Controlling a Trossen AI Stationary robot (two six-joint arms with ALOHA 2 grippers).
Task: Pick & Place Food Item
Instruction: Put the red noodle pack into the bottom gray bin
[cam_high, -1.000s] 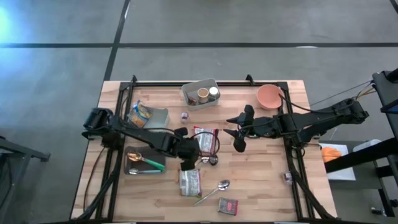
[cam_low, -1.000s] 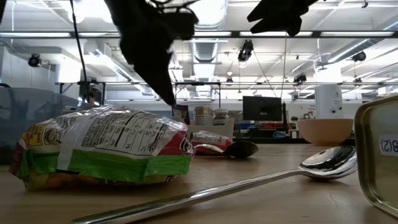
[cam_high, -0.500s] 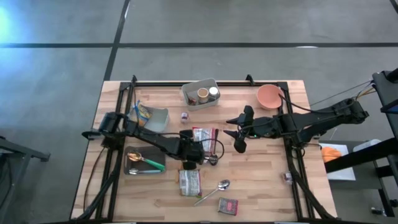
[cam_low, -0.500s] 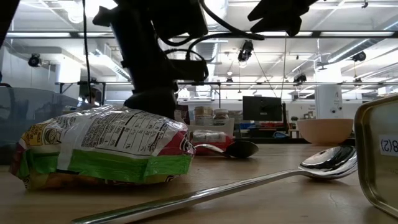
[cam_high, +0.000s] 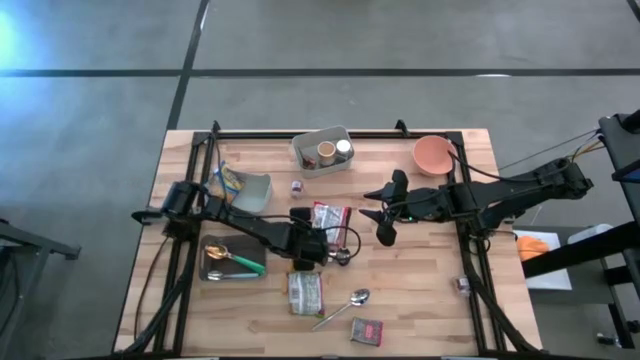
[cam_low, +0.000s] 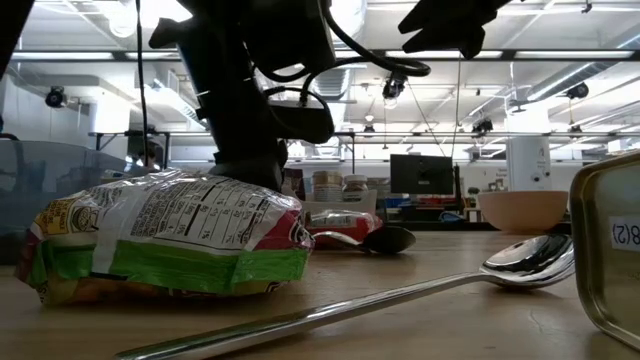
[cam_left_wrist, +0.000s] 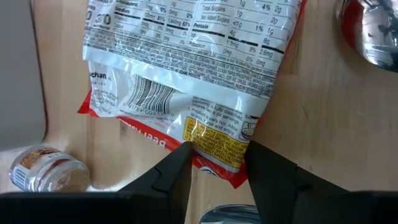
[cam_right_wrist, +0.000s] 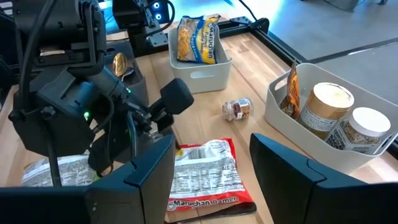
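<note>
A red and white ramen packet (cam_high: 330, 218) lies flat on the wooden table near its middle, label side down (cam_left_wrist: 186, 62). My left gripper (cam_high: 322, 247) is low at the packet's near end, pointing steeply down. It is open (cam_left_wrist: 217, 149), one finger on either side of the packet's red-edged corner (cam_left_wrist: 214, 140). My right gripper (cam_high: 384, 228) hangs raised to the right of the packet, open (cam_right_wrist: 211, 142) with nothing between its fingers. My left gripper has its two fingertips (cam_left_wrist: 184, 152) close against the packet's near corner (cam_left_wrist: 217, 163), coming from above at a slant. I cannot tell whether they touch it. The packet lies flat on the table.
A green and red packet (cam_high: 305, 292), a long spoon (cam_high: 345, 305) and a tin (cam_high: 367, 332) lie nearer the front edge. A shiny spoon (cam_left_wrist: 373, 31) lies beside the ramen packet, and a small jar (cam_high: 297, 186) sits behind it. Bins (cam_high: 322, 150), a pink bowl (cam_high: 432, 155) and a tray (cam_high: 230, 258) stand around.
My left gripper has come down onto the near end of the ramen packet, shifting a little toward the table's right edge and rolling its wrist. The packet has stayed where it was.
</note>
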